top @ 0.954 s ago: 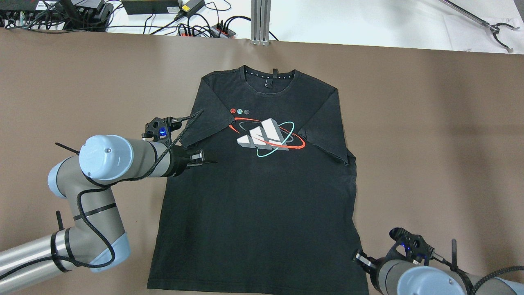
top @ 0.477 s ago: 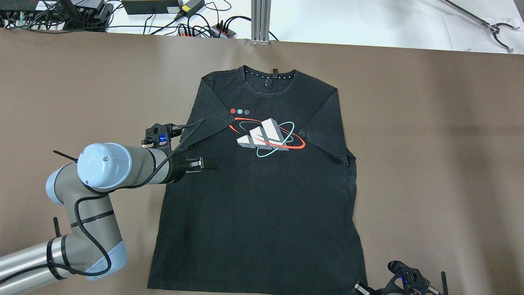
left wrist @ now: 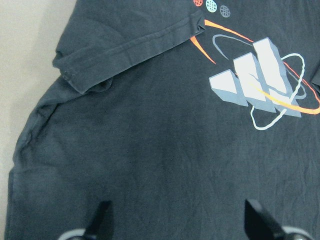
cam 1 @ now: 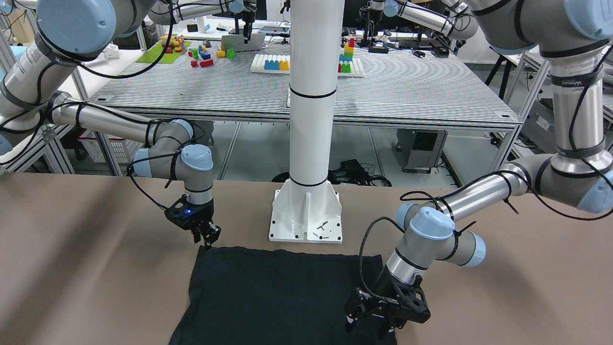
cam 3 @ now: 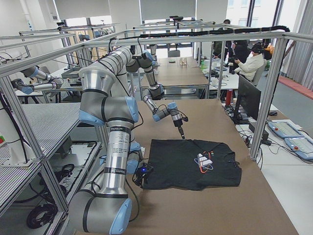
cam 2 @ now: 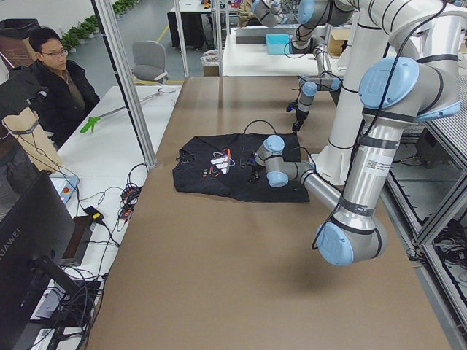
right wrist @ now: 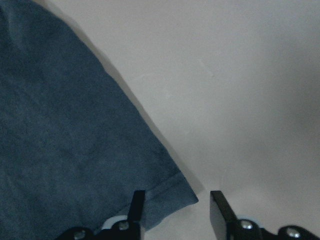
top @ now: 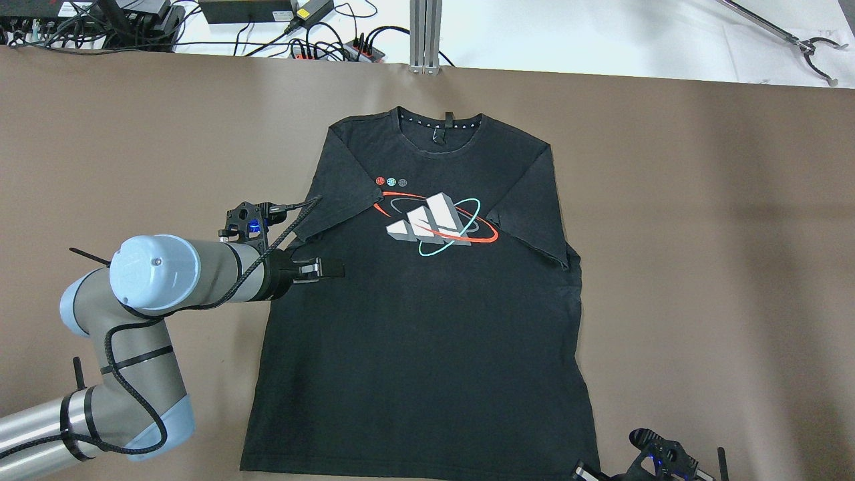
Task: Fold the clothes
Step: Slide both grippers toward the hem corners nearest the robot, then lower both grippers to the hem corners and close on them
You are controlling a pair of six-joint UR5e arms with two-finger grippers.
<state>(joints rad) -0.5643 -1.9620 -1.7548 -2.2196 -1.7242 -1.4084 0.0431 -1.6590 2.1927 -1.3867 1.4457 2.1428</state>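
The clothes are one black T-shirt point(top: 427, 321) with a grey, red and teal print on its chest, spread flat and face up on the brown table point(top: 701, 234). My left gripper point(top: 327, 269) hangs open over the shirt's left side, just below the left sleeve. The left wrist view shows both fingers wide apart above the cloth point(left wrist: 165, 150). My right gripper point(cam 1: 208, 242) is open at the shirt's bottom right hem corner point(right wrist: 175, 192). That corner lies between its fingers. In the overhead view this gripper is almost off the bottom edge.
A white pillar with a bolted base plate point(cam 1: 306, 215) stands at the robot's side of the table, close to the shirt's hem. Past the table's far edge are an aluminium post point(top: 425, 33), cables point(top: 300, 33) and a grabber tool point(top: 801, 40). A person point(cam 2: 58, 80) sits beyond that edge.
The right arm has pulled back toward the robot and sunk almost out of the overhead view at the shirt's bottom right corner. The left arm has shifted slightly left and back. The shirt has not moved.
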